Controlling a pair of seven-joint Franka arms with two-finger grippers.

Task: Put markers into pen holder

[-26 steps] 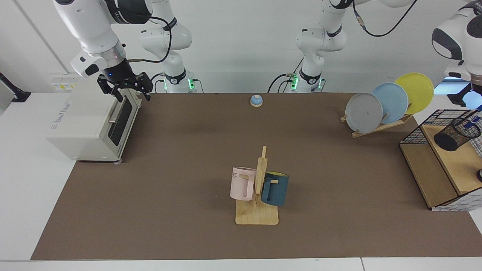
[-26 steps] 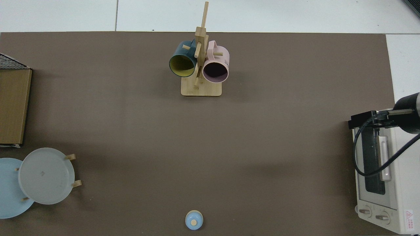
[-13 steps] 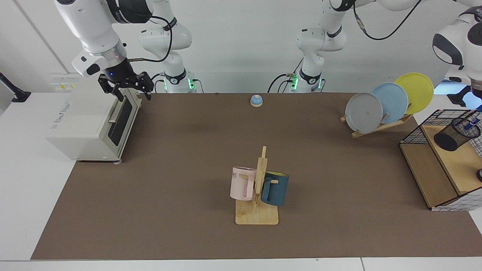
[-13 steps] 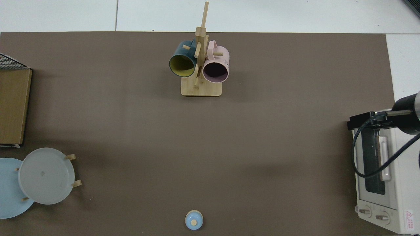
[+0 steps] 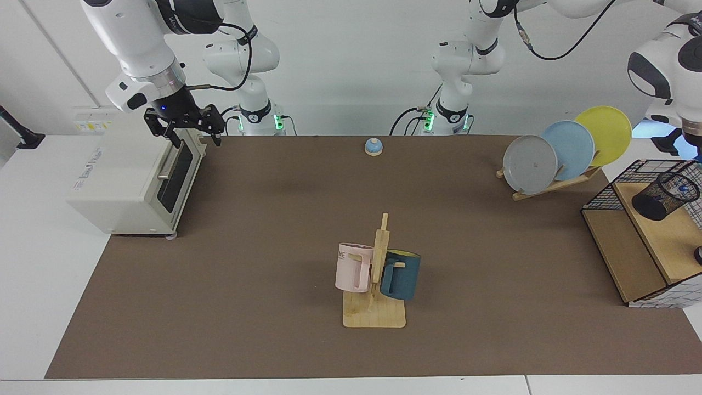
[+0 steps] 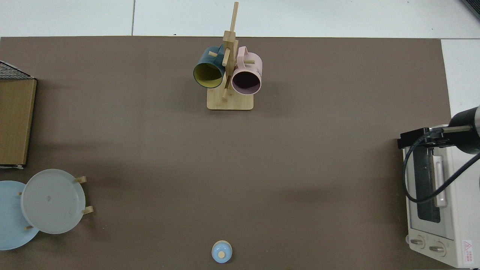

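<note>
The pen holder [image 5: 665, 196], a black mesh cup, is seen at the far right edge of the facing view, tilted on a wooden shelf [image 5: 661, 233] inside a black wire basket [image 5: 630, 175]. A blue spot [image 5: 681, 189] shows inside its mouth; whether this is the marker cannot be told.

The left arm [image 5: 666, 66] is seen above the basket, but its gripper is cut off by the right edge of the view, so nothing can be told of it.

The right gripper [image 5: 188, 131] is held over the far top corner of a white toaster oven [image 5: 131, 181] at the left, its fingers [image 5: 211, 129] spread wide and holding nothing. In the top view it [image 6: 412, 137] shows at the right edge.

On the brown worktop [image 5: 274, 247], 2 mugs hang on a wooden rack [image 5: 378, 274], 3 plates [image 5: 567, 148] stand in a holder, and a small blue bell [image 5: 373, 146] sits at the far edge.
</note>
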